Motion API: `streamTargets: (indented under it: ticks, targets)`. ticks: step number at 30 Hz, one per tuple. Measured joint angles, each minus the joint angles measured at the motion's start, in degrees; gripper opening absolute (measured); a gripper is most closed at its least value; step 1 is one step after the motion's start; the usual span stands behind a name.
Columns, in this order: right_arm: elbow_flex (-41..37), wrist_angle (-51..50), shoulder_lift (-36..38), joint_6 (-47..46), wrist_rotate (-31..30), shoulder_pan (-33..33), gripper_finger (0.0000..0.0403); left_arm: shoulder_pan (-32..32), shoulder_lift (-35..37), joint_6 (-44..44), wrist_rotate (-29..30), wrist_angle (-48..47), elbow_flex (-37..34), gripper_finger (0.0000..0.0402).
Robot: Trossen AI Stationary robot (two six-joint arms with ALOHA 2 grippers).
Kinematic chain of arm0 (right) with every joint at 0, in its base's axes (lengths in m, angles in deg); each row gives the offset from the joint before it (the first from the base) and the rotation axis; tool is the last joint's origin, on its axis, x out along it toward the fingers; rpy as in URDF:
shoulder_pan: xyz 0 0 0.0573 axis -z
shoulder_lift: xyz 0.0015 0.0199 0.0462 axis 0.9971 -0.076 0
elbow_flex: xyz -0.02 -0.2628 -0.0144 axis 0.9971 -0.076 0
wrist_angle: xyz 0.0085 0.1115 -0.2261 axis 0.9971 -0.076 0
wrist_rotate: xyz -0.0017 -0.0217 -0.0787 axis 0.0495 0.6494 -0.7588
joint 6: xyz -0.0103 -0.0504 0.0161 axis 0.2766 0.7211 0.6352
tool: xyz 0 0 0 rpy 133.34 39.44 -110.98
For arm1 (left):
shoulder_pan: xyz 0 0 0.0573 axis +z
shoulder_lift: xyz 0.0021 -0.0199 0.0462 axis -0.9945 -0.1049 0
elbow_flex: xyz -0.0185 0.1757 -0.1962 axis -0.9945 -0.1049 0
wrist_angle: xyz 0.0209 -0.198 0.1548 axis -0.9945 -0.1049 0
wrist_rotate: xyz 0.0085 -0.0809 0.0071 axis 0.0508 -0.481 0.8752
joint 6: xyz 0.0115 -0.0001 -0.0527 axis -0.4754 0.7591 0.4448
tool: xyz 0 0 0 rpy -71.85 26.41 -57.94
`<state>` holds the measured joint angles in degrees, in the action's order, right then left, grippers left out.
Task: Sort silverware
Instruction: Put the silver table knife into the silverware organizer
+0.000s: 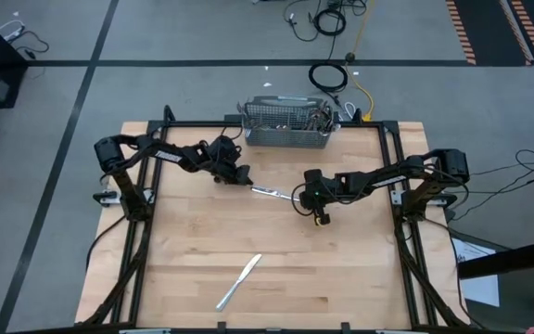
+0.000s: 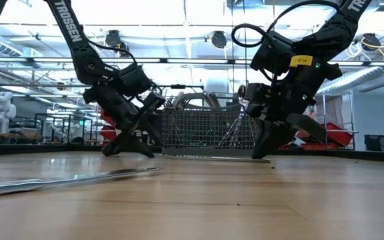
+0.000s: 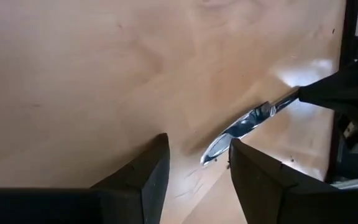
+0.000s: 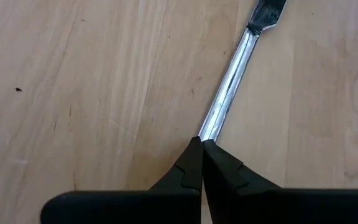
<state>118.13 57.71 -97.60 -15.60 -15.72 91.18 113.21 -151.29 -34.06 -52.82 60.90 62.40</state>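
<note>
From above, a slim piece of silverware (image 1: 269, 192) lies flat on the wooden table (image 1: 360, 278) between the two arms, its long axis running nearly side to side, one end toward the left gripper (image 1: 237, 174) and the other under the right gripper (image 1: 302, 195). A second piece, a table knife (image 1: 238, 282), lies alone well apart near the table's front edge, and the wire-mesh basket (image 1: 286, 127) sits at the far edge holding more pieces. Level across the table, both grippers reach down to the board in front of the basket (image 2: 209, 130); the left gripper (image 2: 131, 143) has its fingers spread, the right gripper (image 2: 267, 143) is pinched, and the knife (image 2: 65, 179) lies long in the foreground. Past the left wrist's fingers (image 3: 145, 177), which stand apart and empty, the near end of the piece (image 3: 241, 127) lies just beyond and slightly to one side of the gap, its length pointing away toward the other arm's dark gripper (image 3: 344, 90). Past the right wrist, the gripper (image 4: 201, 149) has its fingers closed tip to tip, meeting at the end of the handle (image 4: 229, 87), which runs straight away from them; whether they pinch it or only press on it I cannot tell. Nothing blocks the left gripper's approach, which I judge needs a small sideways shift to straddle the piece.
</note>
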Motion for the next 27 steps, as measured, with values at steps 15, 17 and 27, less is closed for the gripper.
streamTargets:
  ticks: [15, 17, 27]
  targets:
    - [-0.02, 0.20, 0.00, 0.30, 0.01, 0.00, 0.0000, -6.34, -0.84, 4.09, 5.68, 2.87, 0.49, 0.0175]
    - [-0.07, 0.34, -0.02, 0.30, 0.01, 0.00, 0.0000, -6.41, -1.28, 4.45, 4.77, 3.08, 0.56, 0.0175]
    - [-0.15, 1.43, -0.11, 0.32, 0.36, -0.04, 0.0000, -7.96, -1.57, 0.79, -2.32, -0.44, 0.85, 0.0176]
